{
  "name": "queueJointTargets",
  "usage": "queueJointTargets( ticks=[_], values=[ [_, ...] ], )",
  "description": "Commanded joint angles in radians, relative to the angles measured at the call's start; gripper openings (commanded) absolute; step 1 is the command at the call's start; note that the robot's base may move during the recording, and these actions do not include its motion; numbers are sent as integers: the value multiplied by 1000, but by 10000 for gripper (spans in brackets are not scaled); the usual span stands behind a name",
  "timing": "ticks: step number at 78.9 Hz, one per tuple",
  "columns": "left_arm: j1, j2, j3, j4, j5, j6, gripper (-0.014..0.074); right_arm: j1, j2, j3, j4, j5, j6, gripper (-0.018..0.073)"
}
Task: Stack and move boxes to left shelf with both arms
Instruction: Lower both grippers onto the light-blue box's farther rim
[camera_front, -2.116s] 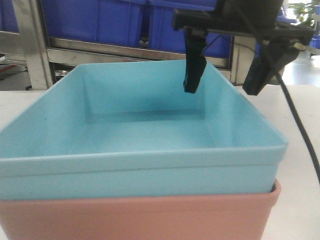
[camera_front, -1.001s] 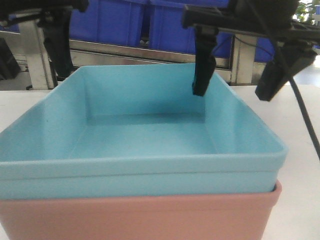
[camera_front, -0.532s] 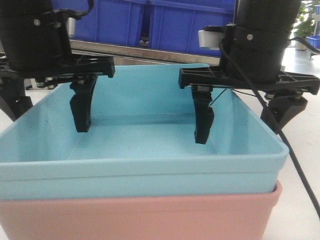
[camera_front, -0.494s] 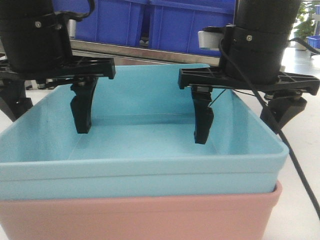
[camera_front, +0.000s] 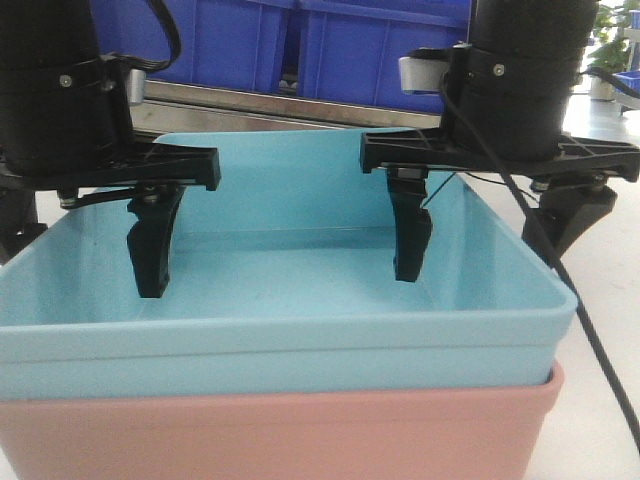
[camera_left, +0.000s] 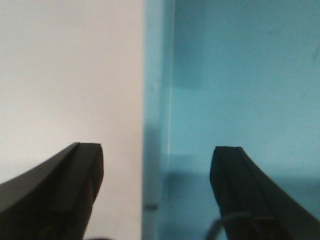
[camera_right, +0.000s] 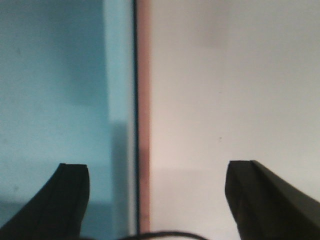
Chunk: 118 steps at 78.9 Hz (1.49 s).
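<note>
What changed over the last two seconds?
The left end effector entered view and dropped astride the left wall of the blue bin. The right end effector dropped from the far corner astride its right wall. Both are open, nothing gripped. Blue bin still nested in the pink bin, unmoved.

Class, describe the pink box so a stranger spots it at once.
On the white table before the steel shelf of dark blue crates sit two stacked boxes. The pink box is the lower one, salmon against the sky-blue box nested in it.
</note>
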Motion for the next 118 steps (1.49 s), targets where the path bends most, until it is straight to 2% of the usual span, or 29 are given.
queueJointTargets(
  ticks=[1, 16, 30, 43, 105, 110, 118],
  values=[
    [-6, -39, -22, -6, -12, -14, 366, 0, -42, -33, -13, 0, 15, 558],
    [-6, -39, -22, -7, -8, -14, 366, 1, -42, -33, -13, 7, 15, 497],
    [-6, -39, -22, -8, -12, -14, 365, 14, -42, -33, -18, 17, 15, 497],
    [-6, -39, -22, -23, -16, -14, 365, 59, -42, -33, -49, 15, 14, 497],
    [-6, -39, -22, -23, -14, -14, 364, 59, -30, -33, -49, 19, 30, 497],
    [-6, -39, -22, -23, -14, -14, 335, 59, -30, -33, -49, 14, 30, 496],
    [-6, -39, -22, -23, -18, -14, 195, 59, -30, -33, -49, 13, 30, 420]
  ],
)
